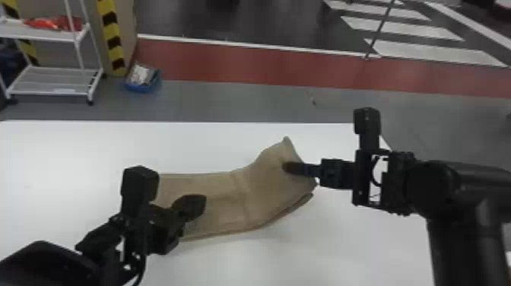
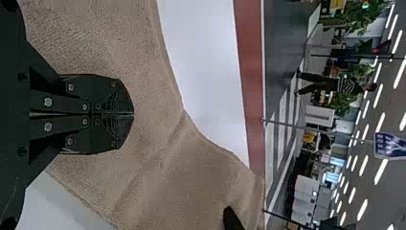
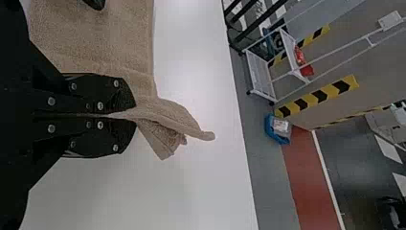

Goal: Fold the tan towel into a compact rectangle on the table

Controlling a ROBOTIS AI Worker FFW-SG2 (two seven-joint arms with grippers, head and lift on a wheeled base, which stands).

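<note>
Tan towel (image 1: 215, 188): lies as a long band across the middle of the head view, over the white tabletop (image 1: 76, 152). Pinched near its right end by the right hand (image 1: 291, 167), fingers almost meeting on thin cloth, with a loose flap (image 3: 177, 122) crumpled past the tips. Holding no visible cloth in the left hand (image 2: 134, 114), fingers pressed together over the towel, left of the frame's centre; cannot tell whether touching it. Could fold crooked, given so narrow a pinch and a flap free to tuck under. Could slip out if tugged hard, drag the band sideways if left unpinned, or bunch at the crease (image 1: 241, 190).
</note>
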